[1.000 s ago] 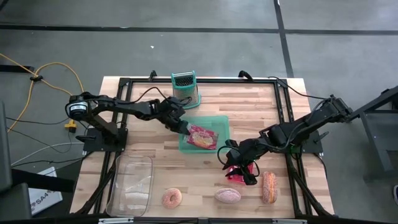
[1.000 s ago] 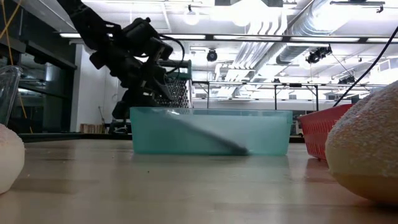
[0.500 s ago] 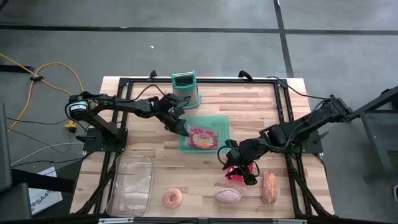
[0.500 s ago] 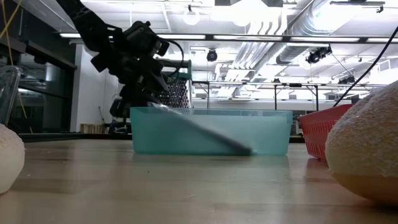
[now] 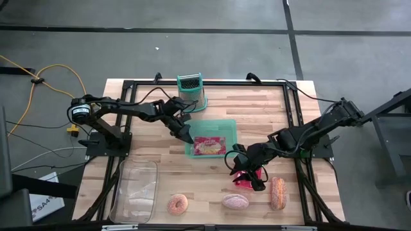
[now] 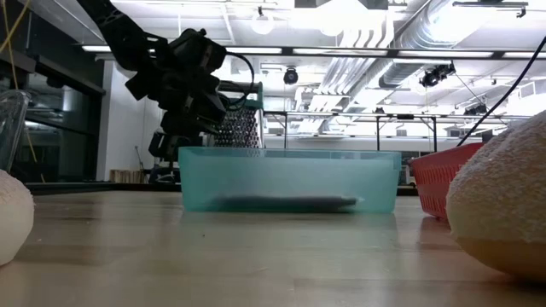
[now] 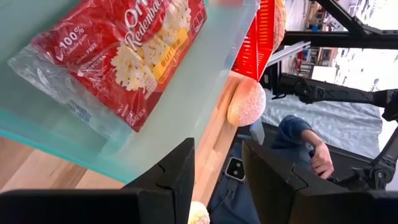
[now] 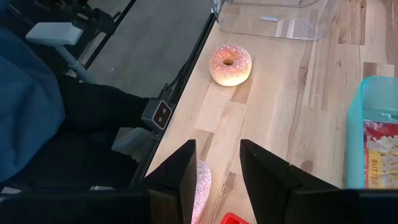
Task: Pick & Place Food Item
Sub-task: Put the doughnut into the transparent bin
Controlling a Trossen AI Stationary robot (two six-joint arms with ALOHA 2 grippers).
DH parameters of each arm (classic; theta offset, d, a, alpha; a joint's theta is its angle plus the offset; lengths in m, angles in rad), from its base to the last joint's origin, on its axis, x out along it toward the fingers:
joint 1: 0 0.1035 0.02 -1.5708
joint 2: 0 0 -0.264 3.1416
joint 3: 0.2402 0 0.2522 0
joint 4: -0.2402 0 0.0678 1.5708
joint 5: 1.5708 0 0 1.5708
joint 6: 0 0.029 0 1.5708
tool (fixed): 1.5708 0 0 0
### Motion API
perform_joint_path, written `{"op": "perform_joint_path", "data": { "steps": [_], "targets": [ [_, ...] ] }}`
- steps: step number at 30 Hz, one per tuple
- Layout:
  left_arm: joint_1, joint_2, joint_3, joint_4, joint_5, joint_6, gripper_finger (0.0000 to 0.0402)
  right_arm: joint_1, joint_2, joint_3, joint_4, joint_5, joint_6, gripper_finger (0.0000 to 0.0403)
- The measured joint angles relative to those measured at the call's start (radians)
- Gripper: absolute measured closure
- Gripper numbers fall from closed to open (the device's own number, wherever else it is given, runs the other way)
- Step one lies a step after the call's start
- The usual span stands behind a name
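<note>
A pale wooden tabletop [image 5: 160,163] carried the whole scene, with two dark arms reaching in from opposite sides. A clear plastic bin [image 5: 135,189] lay well away from both arms, near the tabletop's front corner on the left arm's side. The teal tray [image 5: 226,126] sat just ahead of the left tool [image 5: 183,135], which hung at the tray's edge with its fingers [image 7: 171,180] set a narrow gap apart and nothing between them. Inside the tray, just past that tool's tips, a red popcorn packet [image 5: 209,145] lay flat on the tray floor; the left wrist view showed the same packet [image 7: 121,53] close ahead of the fingers. Behind the left tool stood a teal-handled grater [image 5: 191,92], upright near the tabletop's far edge. The right tool [image 5: 239,164] waited high over the tabletop beside the tray's near corner, its fingers [image 8: 180,177] likewise narrowly parted and empty. Just beside it sat a small red basket [image 5: 247,181]. Beyond the basket, along the front edge, lay a long sugared pastry [image 5: 277,193] and a pink frosted bun [image 5: 235,201], with a sprinkled doughnut [image 5: 177,205] farther along. A person's hand [image 7: 322,160] showed beyond the tabletop edge.
</note>
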Motion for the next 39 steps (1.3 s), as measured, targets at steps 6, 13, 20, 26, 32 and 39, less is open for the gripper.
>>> {"op": "perform_joint_path", "data": {
  "steps": [6,13,20,26,32,39],
  "targets": [
    [-0.002,0.000,0.000,0.000,0.000,0.001,0.0272,0.000,0.000,0.000,0.000,0.000,0.000,0.0291],
    [-0.042,0.000,0.000,0.009,0.002,0.093,0.0272,0.000,0.000,0.000,0.000,0.000,-0.001,0.0291],
    [-0.116,-0.003,0.000,0.183,0.052,0.080,0.0272,-0.003,0.000,0.000,0.000,0.001,-0.008,0.0291],
    [-0.161,-0.040,0.000,0.271,0.010,0.040,0.0272,-0.029,0.000,0.000,-0.022,0.003,-0.005,0.0291],
    [-0.208,-0.107,0.000,0.270,-0.071,0.058,0.0274,-0.067,0.000,0.000,-0.077,0.075,0.000,0.0291],
    [-0.273,-0.194,0.000,0.267,-0.189,0.112,0.0274,-0.118,0.000,0.000,-0.083,0.087,0.000,0.0291]
  ]
}}
